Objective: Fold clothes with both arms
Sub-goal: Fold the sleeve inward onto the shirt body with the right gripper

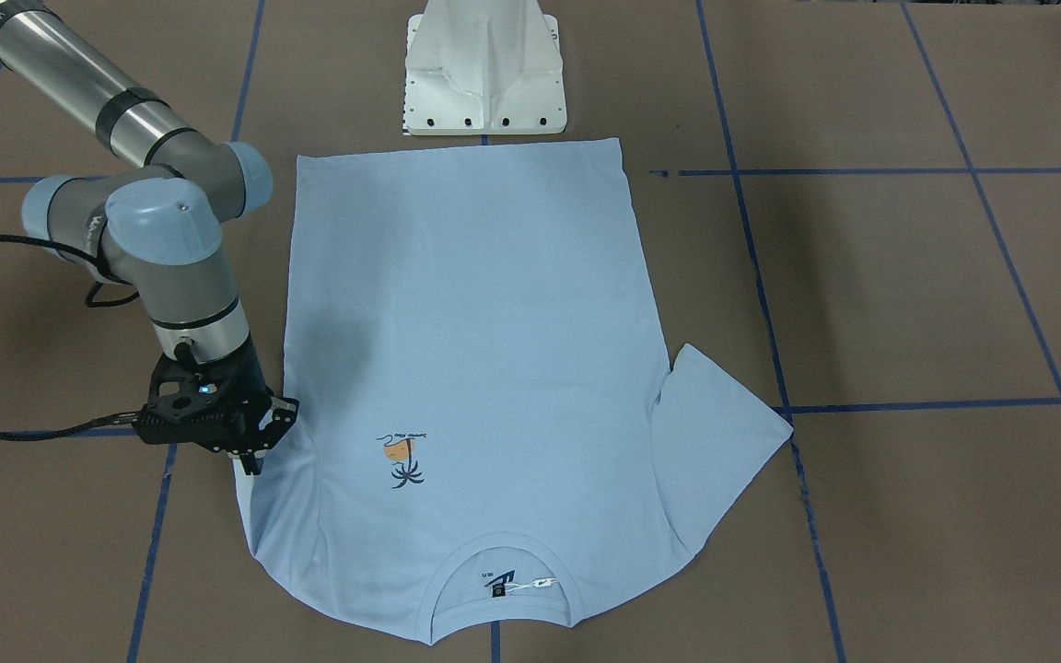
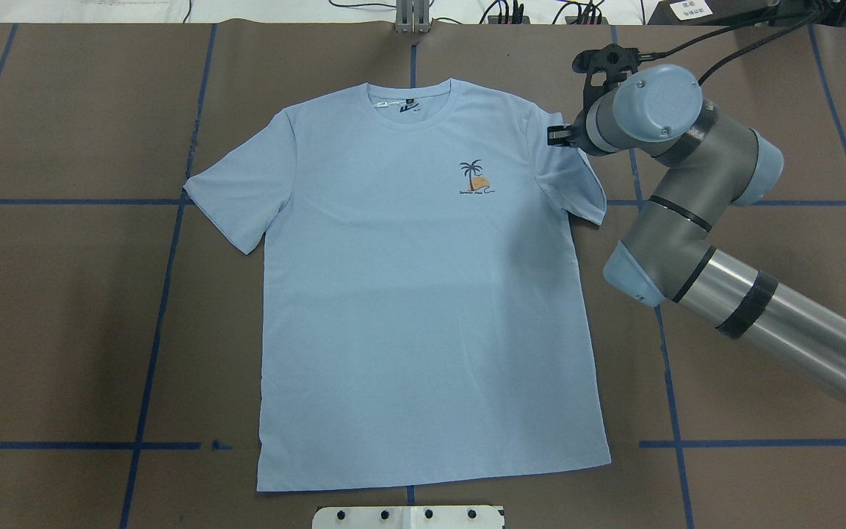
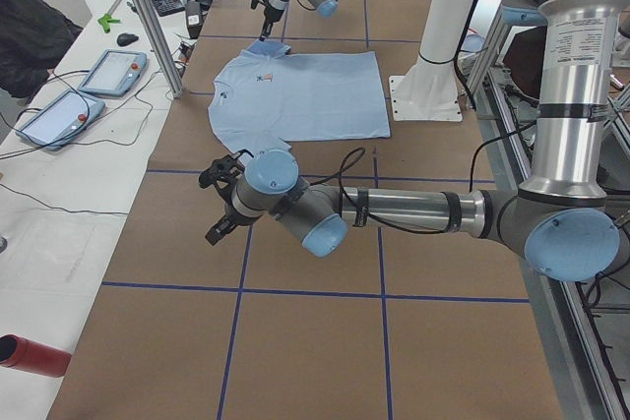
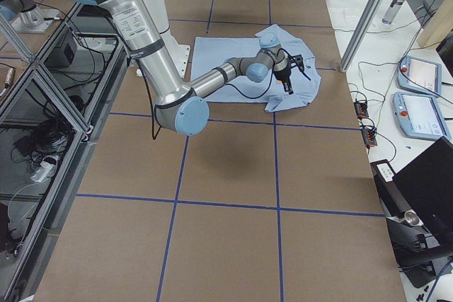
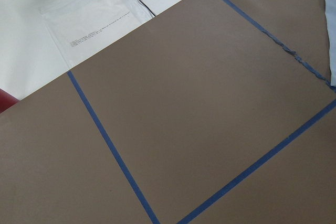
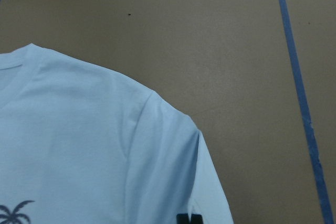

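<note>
T-shirt (image 2: 423, 294) lay flat, print up, mid surface (image 2: 63, 330). R jaws sat at robot-right sleeve (image 2: 581, 191); shut, but can't tell if pinching. L jaws off-cloth, open. Step looked like sleeve fold; next: confirm pinch, carry inward.

One light blue T-shirt (image 2: 423, 294) lies on the desk (image 2: 63, 330). It has two short sleeves, one round collar and one palm print (image 2: 476, 176). There are two grey arms: the right arm (image 2: 687, 220) on the overhead view's right, and the left arm (image 3: 413, 209) across the middle of the left side view. One white pedestal base (image 1: 484, 74) stands at top centre. That side view's left holds two tablets, an upper tablet (image 3: 111, 72) and a lower tablet (image 3: 54, 117), and one red bottle (image 3: 30, 356) lies at lower left.
</note>
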Tool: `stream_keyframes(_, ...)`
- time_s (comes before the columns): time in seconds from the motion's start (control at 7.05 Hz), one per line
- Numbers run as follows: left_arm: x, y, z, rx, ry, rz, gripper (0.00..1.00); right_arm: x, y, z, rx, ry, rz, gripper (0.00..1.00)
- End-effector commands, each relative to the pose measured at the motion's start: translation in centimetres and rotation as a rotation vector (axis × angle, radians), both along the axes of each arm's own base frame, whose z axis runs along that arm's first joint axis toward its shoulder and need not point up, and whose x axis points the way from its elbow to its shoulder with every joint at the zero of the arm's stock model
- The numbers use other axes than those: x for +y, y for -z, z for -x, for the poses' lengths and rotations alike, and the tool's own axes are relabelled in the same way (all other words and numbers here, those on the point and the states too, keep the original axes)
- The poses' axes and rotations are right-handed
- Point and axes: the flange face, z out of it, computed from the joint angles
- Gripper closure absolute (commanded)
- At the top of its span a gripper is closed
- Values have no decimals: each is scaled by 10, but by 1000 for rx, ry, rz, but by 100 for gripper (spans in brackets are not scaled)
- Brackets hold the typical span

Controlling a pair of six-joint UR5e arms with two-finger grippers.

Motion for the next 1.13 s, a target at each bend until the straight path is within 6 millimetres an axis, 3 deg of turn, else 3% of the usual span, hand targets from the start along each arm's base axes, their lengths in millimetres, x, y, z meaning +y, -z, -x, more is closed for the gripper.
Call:
stream_keyframes(0.0,-1,-1,0,0,-1,1,0,21,46,48,29,-39,8,100)
stream_keyframes(0.43,0,-2,0,0,-1,3,0,-3,65,96,38,-104,47,100)
stream_keyframes(0.85,-1,-2,0,0,-1,3,0,-8,74,113,14,-159,86,100)
stream_keyframes(0.99,-1,-3,0,0,-1,6,0,-1,74,121,25,-138,76,11)
